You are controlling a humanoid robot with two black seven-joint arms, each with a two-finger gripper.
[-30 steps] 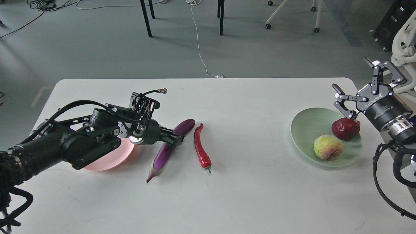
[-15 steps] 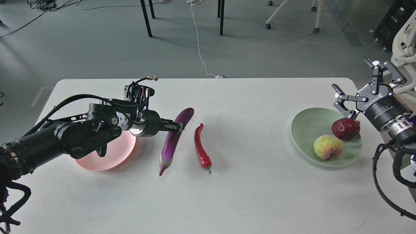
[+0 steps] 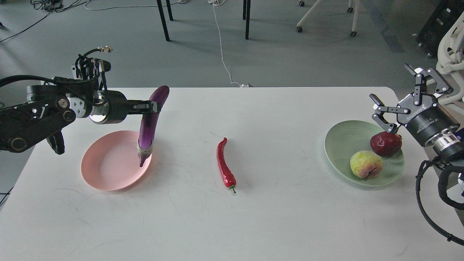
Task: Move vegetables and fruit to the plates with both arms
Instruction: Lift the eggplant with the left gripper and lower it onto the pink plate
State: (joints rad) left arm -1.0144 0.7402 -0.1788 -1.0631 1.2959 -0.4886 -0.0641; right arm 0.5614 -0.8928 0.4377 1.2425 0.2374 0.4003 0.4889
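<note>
My left gripper (image 3: 151, 107) is shut on the purple eggplant (image 3: 149, 125) near its upper end. The eggplant hangs nearly upright in the air, its pale stem end over the right rim of the pink plate (image 3: 108, 165). The red chili pepper (image 3: 224, 166) lies on the table's middle. The mint green plate (image 3: 344, 145) at the right holds the dark-red pomegranate (image 3: 385, 143) and the yellow-green fruit (image 3: 365, 164). My right gripper (image 3: 397, 94) is open and empty, just above and behind the pomegranate.
The white table (image 3: 253, 217) ends at the far edge behind the plates. Beyond it are chair legs and a white cable (image 3: 222, 47) on the grey floor. My right arm's cables (image 3: 431, 203) hang by the table's right edge.
My left gripper has lifted the eggplant off the table and carried it left and up, to above the pink plate's right rim. The right arm has not moved.
</note>
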